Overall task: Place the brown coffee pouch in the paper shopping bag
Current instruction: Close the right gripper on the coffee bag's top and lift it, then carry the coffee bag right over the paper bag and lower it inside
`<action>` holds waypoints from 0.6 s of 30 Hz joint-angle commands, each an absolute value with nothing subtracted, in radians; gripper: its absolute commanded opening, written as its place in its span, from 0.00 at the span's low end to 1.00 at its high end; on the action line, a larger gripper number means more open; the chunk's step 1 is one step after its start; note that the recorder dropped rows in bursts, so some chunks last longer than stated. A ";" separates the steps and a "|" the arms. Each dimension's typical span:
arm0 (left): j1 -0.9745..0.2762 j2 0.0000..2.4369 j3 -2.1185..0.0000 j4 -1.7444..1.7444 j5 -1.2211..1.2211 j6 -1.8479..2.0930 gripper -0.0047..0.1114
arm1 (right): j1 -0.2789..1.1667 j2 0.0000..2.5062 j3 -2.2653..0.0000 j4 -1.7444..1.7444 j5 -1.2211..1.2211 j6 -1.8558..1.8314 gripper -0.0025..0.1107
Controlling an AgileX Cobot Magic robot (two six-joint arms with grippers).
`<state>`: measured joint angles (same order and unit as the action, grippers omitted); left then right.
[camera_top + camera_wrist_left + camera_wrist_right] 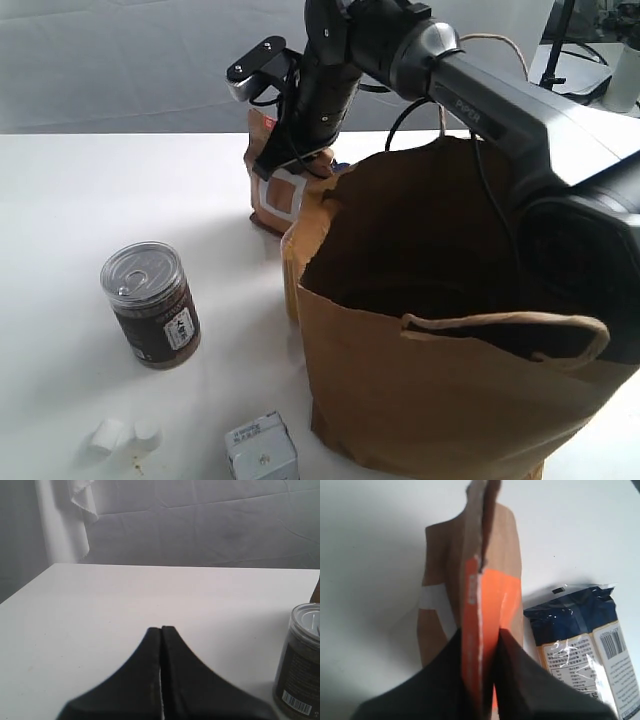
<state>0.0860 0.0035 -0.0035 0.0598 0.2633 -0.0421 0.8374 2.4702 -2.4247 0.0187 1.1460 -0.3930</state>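
Observation:
The brown coffee pouch (270, 215) stands upright just behind the far left corner of the paper shopping bag (430, 400), outside it. My right gripper (285, 160) reaches over from the right and is shut on the pouch's orange-red top strip. In the right wrist view the pouch (440, 560) hangs away from my right gripper (487, 635), its strip pinched between the black fingers (445, 680). I cannot tell whether its lower edge touches the table. The bag stands open with only its far handle up. My left gripper (161, 628) is shut on nothing above the white table.
A dark can with a silver pull-tab lid (150, 305) stands left of the bag and shows as the can (300, 665) in the left wrist view. A small white box (262, 450) and white lumps (125, 435) lie at the front. A dark blue packet (580, 625) lies beside the pouch.

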 commanded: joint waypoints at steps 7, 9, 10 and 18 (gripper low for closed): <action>0.090 0.000 0.000 0.064 0.259 -0.046 0.04 | 0.838 2.284 -2.433 0.045 1.109 -0.397 0.02; 0.090 0.000 0.000 0.064 0.259 -0.046 0.04 | 0.838 2.247 -2.433 0.053 1.109 -0.397 0.02; 0.090 0.000 0.000 0.064 0.259 -0.046 0.04 | 0.838 2.228 -2.433 0.053 1.109 -0.397 0.02; 0.090 0.000 0.000 0.064 0.259 -0.046 0.04 | 0.838 2.061 -2.433 0.053 1.140 -0.361 0.02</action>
<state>0.0860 0.0035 -0.0035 0.0598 0.2633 -0.0421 0.8374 2.1368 -2.4247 0.0479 1.1476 -0.3752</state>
